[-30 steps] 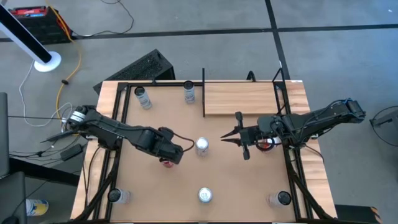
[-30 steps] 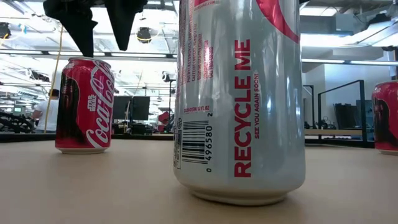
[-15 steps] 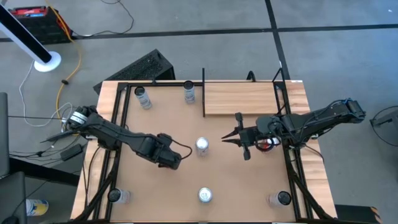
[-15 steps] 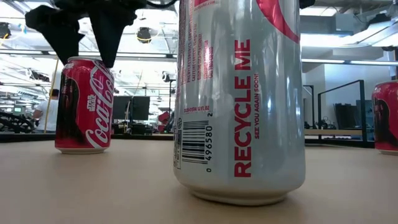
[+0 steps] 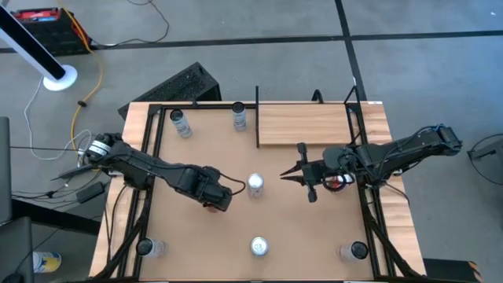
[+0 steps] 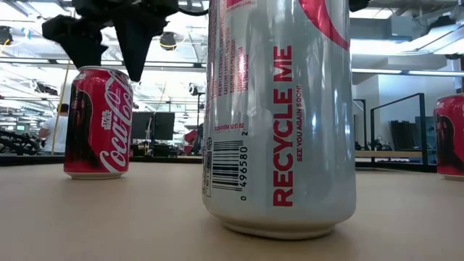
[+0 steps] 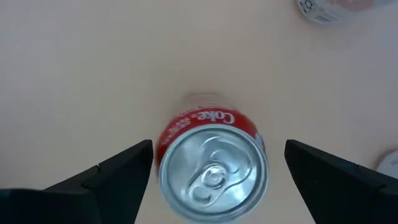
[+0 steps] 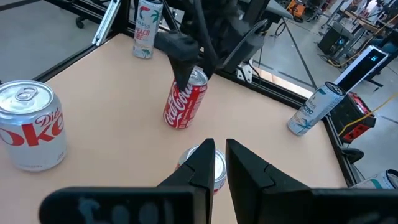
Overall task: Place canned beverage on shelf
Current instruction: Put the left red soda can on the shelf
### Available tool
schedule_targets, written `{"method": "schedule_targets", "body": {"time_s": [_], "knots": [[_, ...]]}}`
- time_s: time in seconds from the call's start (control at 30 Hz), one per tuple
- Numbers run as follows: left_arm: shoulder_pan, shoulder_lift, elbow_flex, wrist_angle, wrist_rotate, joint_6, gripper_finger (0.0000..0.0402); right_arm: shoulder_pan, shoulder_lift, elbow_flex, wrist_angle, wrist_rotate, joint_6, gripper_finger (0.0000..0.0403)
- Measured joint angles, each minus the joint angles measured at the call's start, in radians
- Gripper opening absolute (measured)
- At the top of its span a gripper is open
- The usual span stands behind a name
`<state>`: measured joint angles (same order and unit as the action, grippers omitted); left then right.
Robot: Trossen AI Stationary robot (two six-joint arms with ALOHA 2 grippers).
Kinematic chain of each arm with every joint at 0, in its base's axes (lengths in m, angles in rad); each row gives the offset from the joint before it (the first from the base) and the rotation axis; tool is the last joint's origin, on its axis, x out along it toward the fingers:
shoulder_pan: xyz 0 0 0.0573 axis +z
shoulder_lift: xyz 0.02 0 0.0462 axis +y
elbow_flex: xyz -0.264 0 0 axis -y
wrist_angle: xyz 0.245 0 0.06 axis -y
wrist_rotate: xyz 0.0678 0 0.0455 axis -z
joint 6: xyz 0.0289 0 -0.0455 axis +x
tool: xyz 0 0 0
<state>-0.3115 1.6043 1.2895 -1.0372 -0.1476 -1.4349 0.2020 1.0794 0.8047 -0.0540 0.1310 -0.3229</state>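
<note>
Overhead, table-level, two wrist cameras; all share red Coke can (image 7: 212, 164).

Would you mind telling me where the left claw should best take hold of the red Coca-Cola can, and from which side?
Grip the red Coca-Cola can across its round side wall, near the upper part, coming straight down from above. It stands upright on the table with clear space around it, and the left claw hangs open over it, one finger to each side, so likely it need only descend and close.
</note>
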Motion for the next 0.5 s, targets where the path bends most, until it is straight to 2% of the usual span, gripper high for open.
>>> {"method": "schedule_targets", "body": {"time_s": [0.2, 0.5], "knots": [[0.006, 0.0, -0.082, 0.105, 0.048, 0.002, 0.0325, 0.0, 0.0, 0.0, 0.001, 0.0, 0.0, 0.0064], [0.048, 0.0, -0.077, 0.116, 0.108, 0.16, 0.0298, 0.0, 0.0, 0.0, 0.001, 0.0, 0.0, 0.0064]]}}
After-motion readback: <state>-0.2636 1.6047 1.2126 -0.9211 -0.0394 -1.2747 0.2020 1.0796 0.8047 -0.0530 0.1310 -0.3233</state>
